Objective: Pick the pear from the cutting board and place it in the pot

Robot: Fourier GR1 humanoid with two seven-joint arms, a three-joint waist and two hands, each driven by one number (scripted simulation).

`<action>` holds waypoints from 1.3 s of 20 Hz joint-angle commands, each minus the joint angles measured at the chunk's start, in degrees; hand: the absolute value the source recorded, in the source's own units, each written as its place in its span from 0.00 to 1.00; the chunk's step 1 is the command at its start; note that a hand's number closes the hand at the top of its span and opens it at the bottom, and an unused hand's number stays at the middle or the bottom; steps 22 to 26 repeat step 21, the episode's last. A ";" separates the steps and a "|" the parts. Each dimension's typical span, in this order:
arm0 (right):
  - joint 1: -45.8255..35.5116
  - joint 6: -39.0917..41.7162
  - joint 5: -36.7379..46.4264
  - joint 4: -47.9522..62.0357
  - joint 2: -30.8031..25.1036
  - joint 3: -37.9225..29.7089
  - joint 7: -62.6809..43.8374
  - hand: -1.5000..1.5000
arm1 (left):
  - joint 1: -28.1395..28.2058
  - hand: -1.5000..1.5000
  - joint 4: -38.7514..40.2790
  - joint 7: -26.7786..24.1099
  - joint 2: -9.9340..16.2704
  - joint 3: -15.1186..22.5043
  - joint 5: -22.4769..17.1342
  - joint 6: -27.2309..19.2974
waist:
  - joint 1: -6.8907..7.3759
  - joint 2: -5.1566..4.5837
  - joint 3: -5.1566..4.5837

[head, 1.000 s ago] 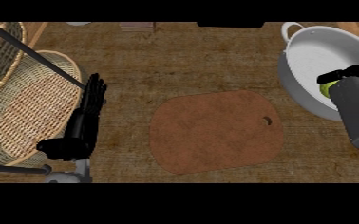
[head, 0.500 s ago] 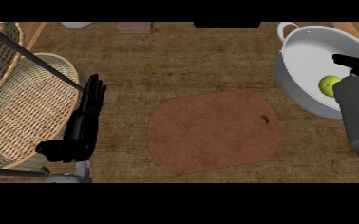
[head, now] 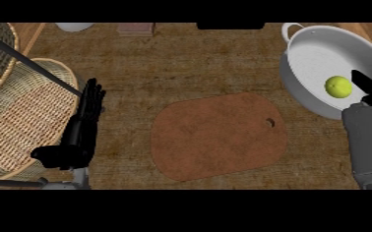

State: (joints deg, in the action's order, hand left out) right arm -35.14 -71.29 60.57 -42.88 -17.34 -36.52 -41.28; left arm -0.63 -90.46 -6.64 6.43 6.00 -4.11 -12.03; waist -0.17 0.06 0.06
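Note:
The yellow-green pear (head: 338,86) lies inside the white pot (head: 314,59) at the right, near the pot's front side. My right hand (head: 362,82) shows at the view's right edge just beside the pear, a straight black finger pointing up, nothing curled round the fruit. Its grey forearm runs down the right edge. The brown cutting board (head: 218,136) lies bare in the middle of the counter. My left hand (head: 76,140) rests open at the left, fingers straight, far from the board and pot.
A wicker basket (head: 29,115) with a dark metal bar across it fills the left side, close to my left hand. Along the far edge sit a white object (head: 74,27), a small brown box (head: 136,28) and a dark item (head: 230,25).
The right hand has let go of the pear, which now lies uncovered in the pot. The hand has drawn back toward the right edge. The left hand has not moved.

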 commanded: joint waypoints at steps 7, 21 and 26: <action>18.99 -2.80 -4.46 -25.24 7.98 4.54 1.08 0.00 | 2.72 0.50 -4.73 1.68 -0.40 0.25 0.91 -0.04 | -0.25 0.21 -0.08; 32.61 -5.53 -2.10 -43.39 15.68 0.85 0.96 0.00 | 3.13 0.50 -2.82 0.40 -0.78 -0.79 1.91 2.39 | 0.11 -0.02 -0.05; 32.61 -5.53 -2.10 -43.39 15.68 0.85 0.96 0.00 | 3.13 0.50 -2.82 0.40 -0.78 -0.79 1.91 2.39 | 0.11 -0.02 -0.05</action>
